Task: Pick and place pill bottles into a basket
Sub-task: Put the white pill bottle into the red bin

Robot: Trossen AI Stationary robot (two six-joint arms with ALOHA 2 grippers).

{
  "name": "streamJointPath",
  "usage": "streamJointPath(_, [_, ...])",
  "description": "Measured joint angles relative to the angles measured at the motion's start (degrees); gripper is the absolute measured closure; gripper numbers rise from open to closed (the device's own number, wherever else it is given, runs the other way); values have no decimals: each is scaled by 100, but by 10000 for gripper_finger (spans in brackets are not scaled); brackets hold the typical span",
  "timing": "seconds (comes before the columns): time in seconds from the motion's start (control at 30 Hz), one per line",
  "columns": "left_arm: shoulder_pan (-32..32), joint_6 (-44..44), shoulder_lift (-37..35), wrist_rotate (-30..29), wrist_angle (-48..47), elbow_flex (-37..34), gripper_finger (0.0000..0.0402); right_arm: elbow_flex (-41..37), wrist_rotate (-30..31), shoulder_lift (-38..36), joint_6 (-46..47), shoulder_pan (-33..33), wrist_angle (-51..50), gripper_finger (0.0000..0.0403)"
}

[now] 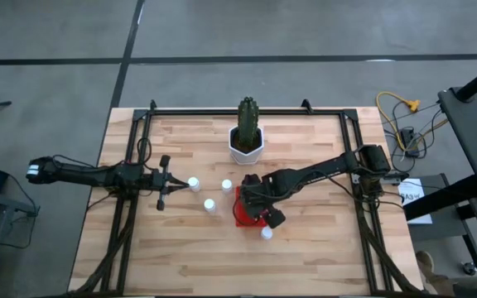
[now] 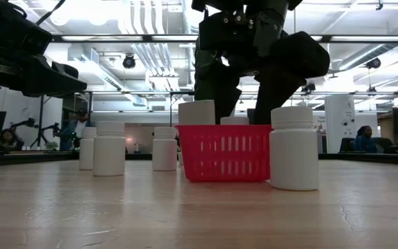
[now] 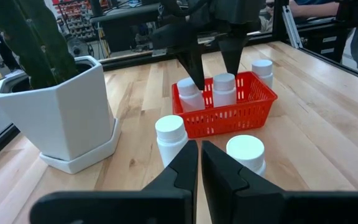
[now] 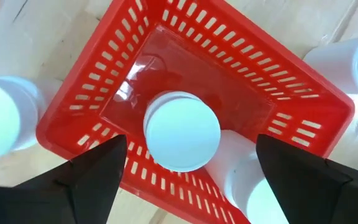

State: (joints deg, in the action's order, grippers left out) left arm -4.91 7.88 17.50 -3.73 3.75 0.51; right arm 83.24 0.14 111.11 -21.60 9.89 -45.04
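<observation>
I see right gripper point(image 4: 185, 171) spread open above red basket point(image 1: 240, 217) mid-desk, two bottles point(image 3: 224, 90) inside, left gripper point(image 3: 199, 163) closed, empty, toward left edge.

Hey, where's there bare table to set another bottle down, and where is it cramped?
Free: the wide strip of table along the near edge, and the far corners beside the cactus pot. Crowded: the middle, where loose bottles stand between the left gripper and the basket, with the right gripper over it.
</observation>
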Motion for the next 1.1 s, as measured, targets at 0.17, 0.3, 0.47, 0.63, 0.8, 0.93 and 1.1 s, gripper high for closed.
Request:
streamJointPath(0.17, [0,0,0,0,2,0,398,162,-6,0,119,0,-105,61])
streamJointPath(0.3, [2,0,0,0,2,0,398,449,-35,0,240,0,-286,62])
streamJointPath(0.47, [1,0,0,-1,2,0,398,933,-162,0,604,0,-844,60])
streamJointPath(0.63, [2,2,0,-2,2,0,398,1299,-1186,-2,1117,18,-1043,67])
streamJointPath(0.8, [2,49,0,-1,2,1,398,1394,-1799,-4,1693,214,-1008,73])
streamJointPath(0.93, [0,15,0,0,2,0,398,1325,-1797,-4,1854,475,-947,74])
streamJointPath(1.1, [0,8,0,0,15,0,398,1143,-1775,-4,2024,768,-670,74])
